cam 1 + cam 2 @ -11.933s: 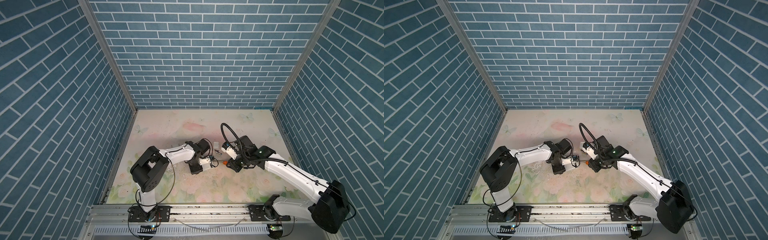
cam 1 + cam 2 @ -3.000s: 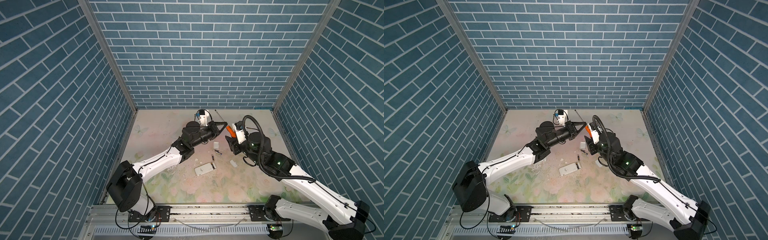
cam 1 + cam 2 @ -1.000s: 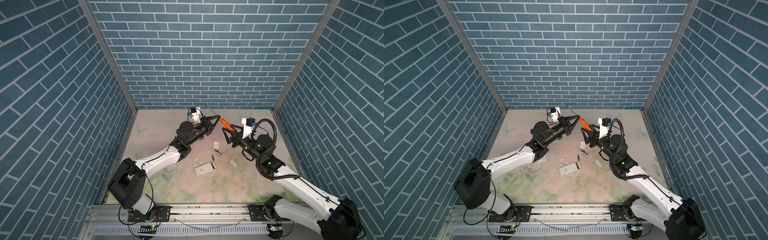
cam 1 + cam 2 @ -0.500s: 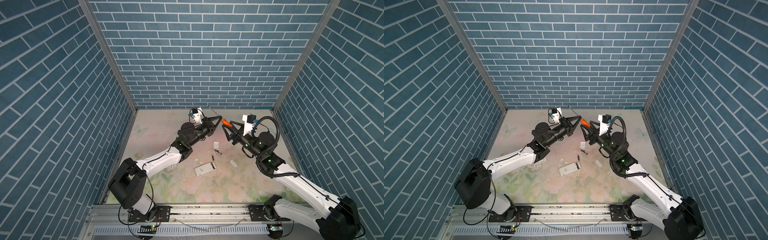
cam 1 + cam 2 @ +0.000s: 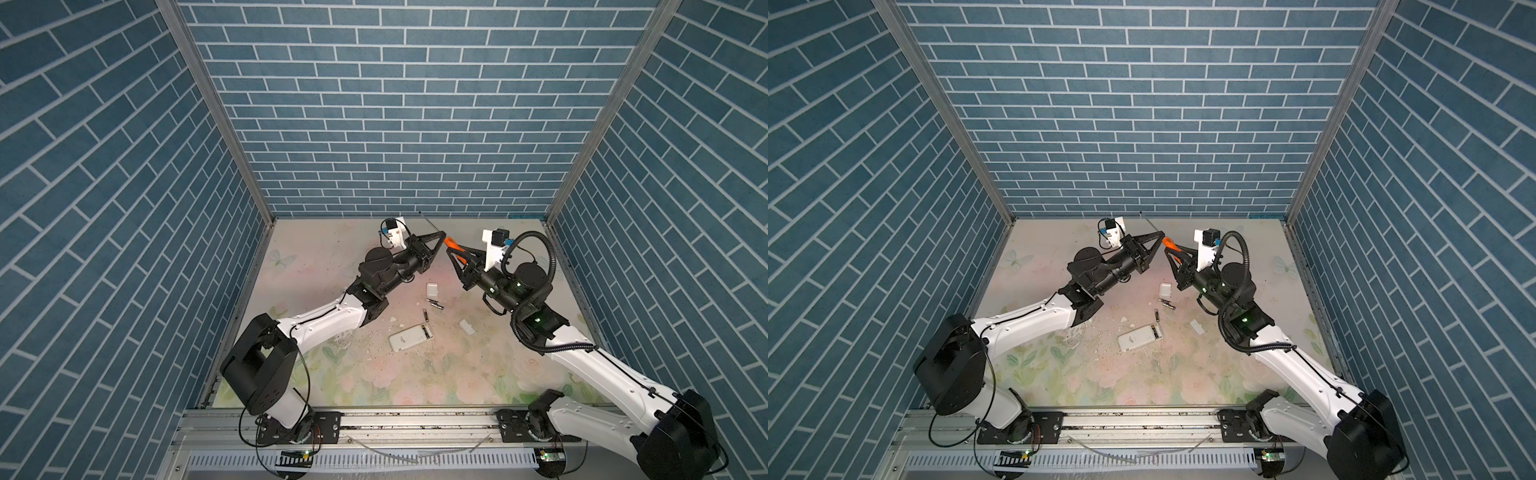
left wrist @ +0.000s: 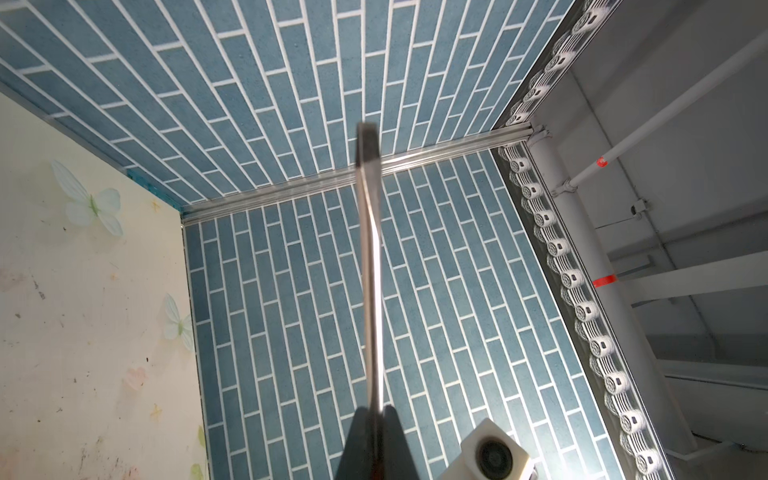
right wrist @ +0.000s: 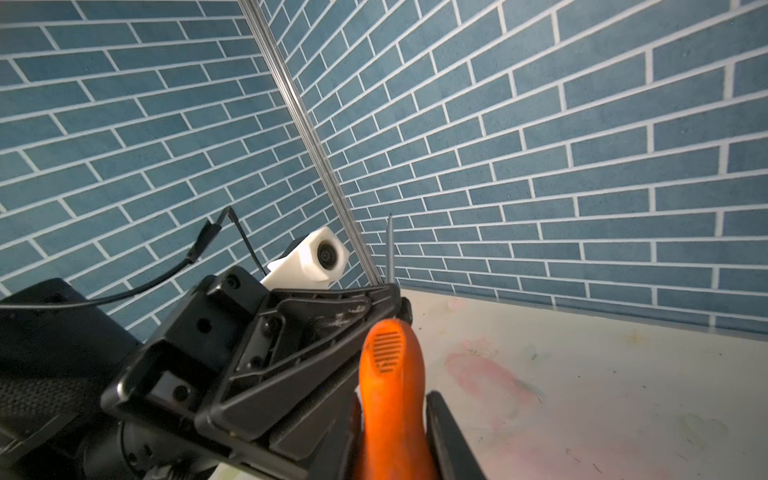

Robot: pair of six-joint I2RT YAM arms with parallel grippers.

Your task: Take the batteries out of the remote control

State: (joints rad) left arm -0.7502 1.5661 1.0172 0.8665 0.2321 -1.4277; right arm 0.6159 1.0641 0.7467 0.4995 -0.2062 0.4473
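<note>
— Where is the orange-handled metal screwdriver (image 7: pixel 390 386)?
— Midair: left gripper (image 5: pixel 443 235) clamped on its shaft, right gripper (image 5: pixel 451 248) pinching the handle.
— And the small dark cylindrical batteries (image 5: pixel 435 305)?
— Loose on the floral tabletop (image 5: pixel 332 257), near the white rectangular remote control (image 5: pixel 405 338).

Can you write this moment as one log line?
left gripper: grips screwdriver shaft | right gripper: fingers clamp its handle | batteries: some lying loose
</note>
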